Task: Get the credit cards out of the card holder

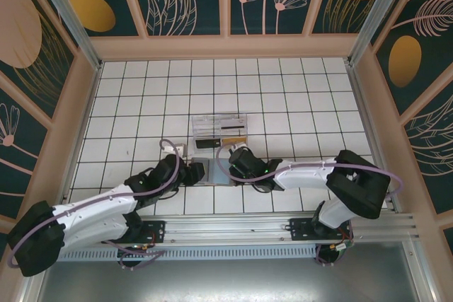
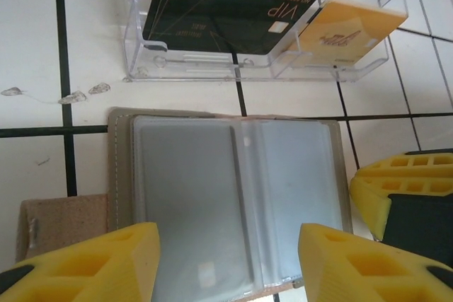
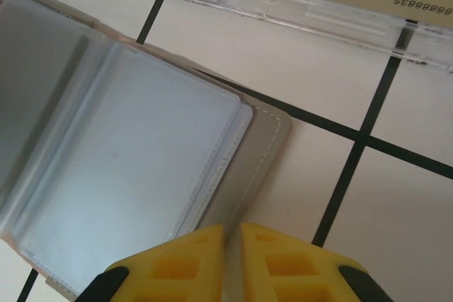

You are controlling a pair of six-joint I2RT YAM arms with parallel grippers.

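Between the arms, the card holder (image 2: 226, 203) lies open, sleeves pale (a grey card may hide inside). Black card (image 2: 219, 8) and yellow card (image 2: 347, 30) sit in the clear tray (image 2: 212, 68). Left gripper (image 2: 226, 266) jaws apart over it; right gripper (image 3: 232, 259) fingers together at its edge.

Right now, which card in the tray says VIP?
The black card with gold lettering, at the left of the tray in the left wrist view; the yellow card is beside it.
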